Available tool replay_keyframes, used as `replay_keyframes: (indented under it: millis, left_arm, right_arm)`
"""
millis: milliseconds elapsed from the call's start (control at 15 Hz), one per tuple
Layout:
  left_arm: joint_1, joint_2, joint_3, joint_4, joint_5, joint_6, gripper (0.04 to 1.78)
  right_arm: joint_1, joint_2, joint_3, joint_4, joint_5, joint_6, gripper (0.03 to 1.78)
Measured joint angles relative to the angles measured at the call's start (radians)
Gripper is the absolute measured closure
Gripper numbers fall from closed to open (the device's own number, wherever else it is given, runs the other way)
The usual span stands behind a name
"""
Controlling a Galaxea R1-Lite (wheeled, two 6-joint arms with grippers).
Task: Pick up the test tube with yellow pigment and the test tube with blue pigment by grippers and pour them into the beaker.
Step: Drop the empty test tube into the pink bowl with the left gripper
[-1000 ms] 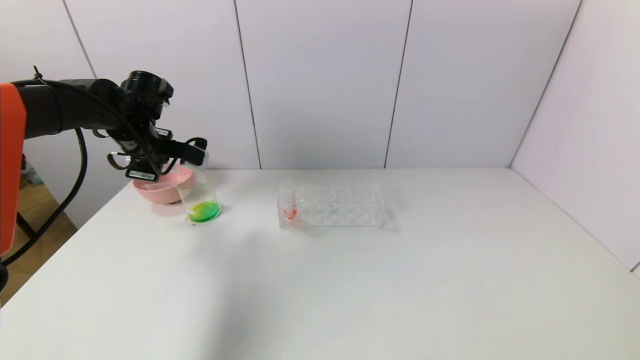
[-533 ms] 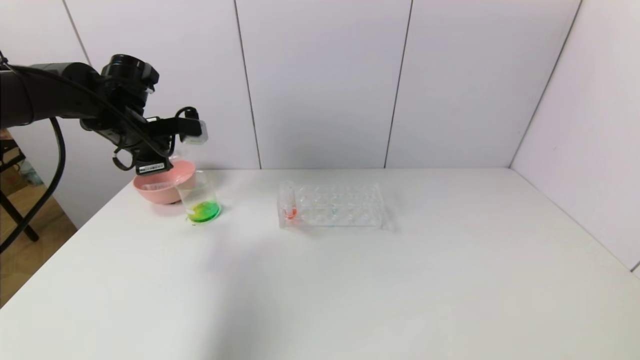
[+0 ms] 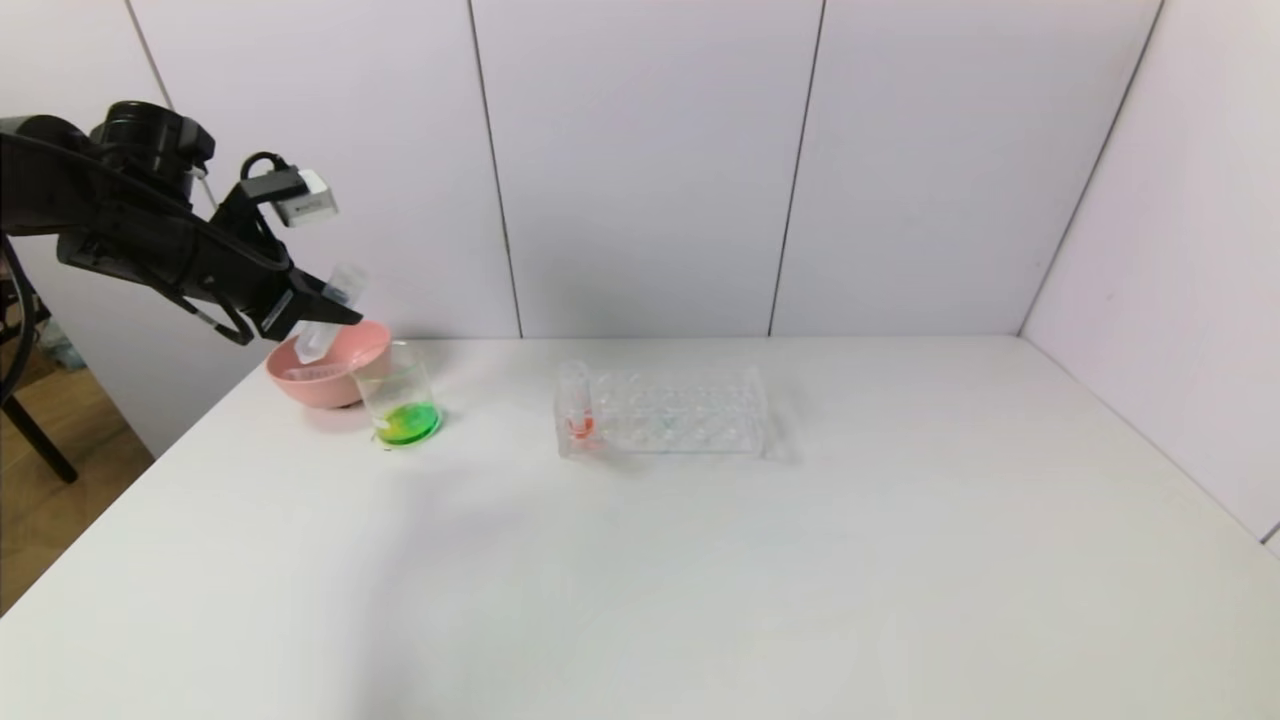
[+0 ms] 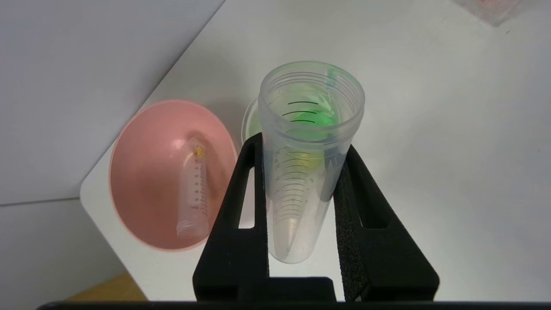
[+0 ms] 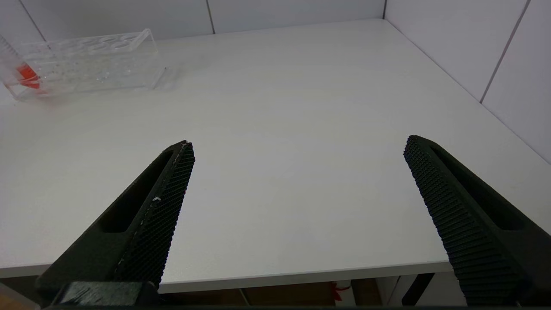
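I found the left claw (image 4: 301, 241) pinching an emptied, light, slick, brittle-looking test tube (image 4: 303, 172) at mid-body, above the pink bowl (image 3: 360, 345) and beaker (image 3: 400, 400) near the surface's far-left corner.

Left arm (image 3: 60, 215): cut off by the head view's left edge; left gripper (image 4: 301, 206): finger bases cut off by the wrist view's lower edge; held test tube (image 4: 308, 159): sides covered by the fingers, former pigment colour cannot be told; beaker (image 4: 254, 125): mostly hidden behind that tube; right gripper (image 5: 297, 172): absent from the head view, finger bases cut off below; tube rack (image 5: 86, 64): one end cut off at the right wrist view's edge.
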Motion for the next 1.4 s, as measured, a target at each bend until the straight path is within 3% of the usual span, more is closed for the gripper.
replay_keyframes:
  millis: [200, 333, 533, 933, 1133, 1400]
  left_arm:
    - [0.085, 0.027, -0.004, -0.099, -0.228, -0.042, 1.37]
    - [0.129, 0.069, -0.009, -0.198, -0.315, -0.099, 1.37]
    - [0.159, 0.141, -0.013, -0.309, -0.330, -0.204, 1.37]
    - [0.168, 0.246, -0.015, -0.333, -0.332, -0.232, 1.34]
    - [0.168, 0.280, -0.026, -0.357, -0.332, -0.249, 1.16]
    - [0.173, 0.291, -0.029, -0.363, -0.332, -0.252, 0.53]
  right_arm:
    - [0.000, 0.000, 0.000, 0.000, 0.000, 0.000, 0.04]
    - [0.000, 0.000, 0.000, 0.000, 0.000, 0.000, 0.04]
    - [0.000, 0.000, 0.000, 0.000, 0.000, 0.000, 0.04]
    - [0.000, 0.000, 0.000, 0.000, 0.000, 0.001, 0.04]
    - [0.000, 0.000, 0.000, 0.000, 0.000, 0.000, 0.04]
    - [0.000, 0.000, 0.000, 0.000, 0.000, 0.000, 0.04]
